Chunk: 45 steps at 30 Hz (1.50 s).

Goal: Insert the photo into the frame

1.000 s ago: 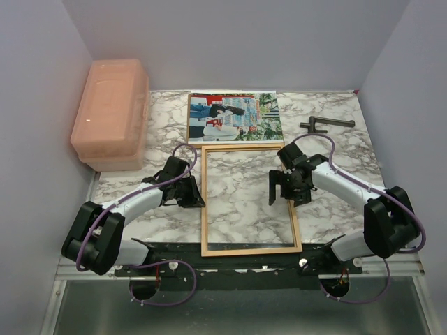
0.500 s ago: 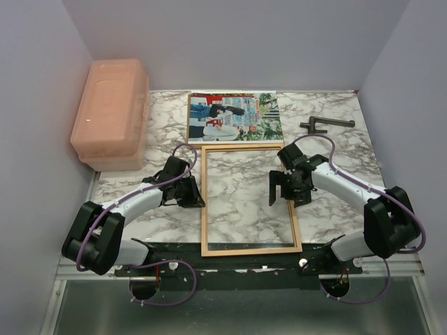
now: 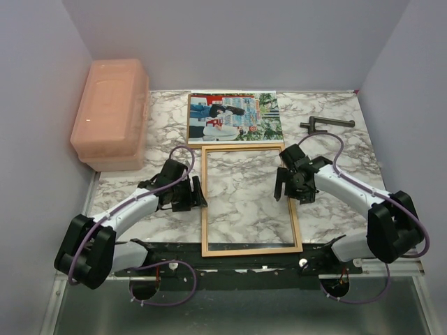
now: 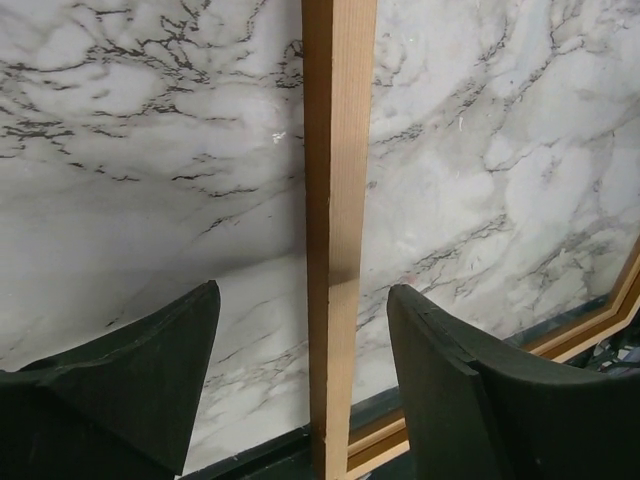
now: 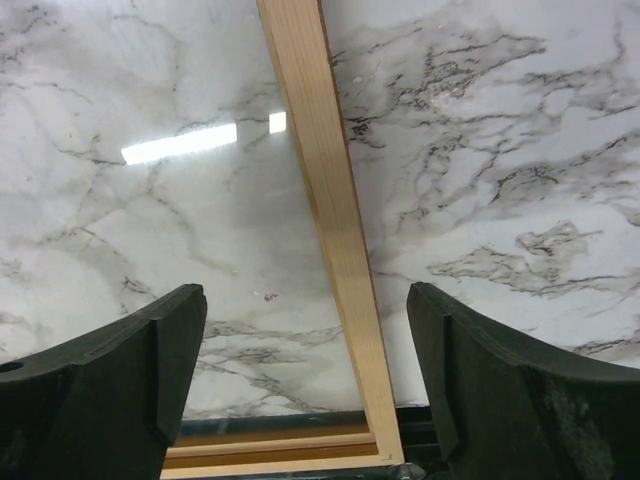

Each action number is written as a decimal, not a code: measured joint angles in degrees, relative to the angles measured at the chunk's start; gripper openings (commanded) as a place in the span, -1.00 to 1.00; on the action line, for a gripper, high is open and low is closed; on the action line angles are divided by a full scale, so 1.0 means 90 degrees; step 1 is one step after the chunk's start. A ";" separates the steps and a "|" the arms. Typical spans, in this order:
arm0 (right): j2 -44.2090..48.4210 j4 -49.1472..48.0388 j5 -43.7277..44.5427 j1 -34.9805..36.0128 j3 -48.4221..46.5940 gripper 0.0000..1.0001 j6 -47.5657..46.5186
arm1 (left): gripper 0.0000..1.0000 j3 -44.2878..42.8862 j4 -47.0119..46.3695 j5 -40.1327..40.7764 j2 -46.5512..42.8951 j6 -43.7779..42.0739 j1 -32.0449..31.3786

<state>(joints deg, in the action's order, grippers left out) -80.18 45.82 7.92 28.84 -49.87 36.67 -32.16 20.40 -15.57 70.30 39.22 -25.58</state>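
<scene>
Photo [image 3: 235, 117] only in the top view

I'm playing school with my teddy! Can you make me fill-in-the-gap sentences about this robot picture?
The colour photo of two people lies ____ the thin orange-brown wooden frame, not inside it.
The left claw and right claw are both ____.
The pink plastic box sits on the robot's ____ side.
Missing words: outside; open; left.
</scene>
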 measured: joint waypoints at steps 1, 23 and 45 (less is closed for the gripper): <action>0.0007 -0.0019 0.0051 -0.0027 0.0002 0.57 0.0019 | 0.40 0.0000 0.0061 0.0024 -0.0053 -0.0015 0.0000; -0.0784 -0.0651 0.0228 -0.0457 0.0090 -0.59 -0.0080 | 0.25 0.0010 0.0177 0.0204 0.0015 -0.0087 0.0000; -0.0780 -0.0648 0.0107 -0.0583 0.0083 -0.37 -0.0245 | 0.17 -0.0406 -0.0454 -0.0206 0.0894 0.0141 -0.0376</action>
<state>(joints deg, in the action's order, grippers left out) -87.20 39.99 8.88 23.59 -49.12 34.46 -35.81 16.32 -17.43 78.35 40.49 -28.97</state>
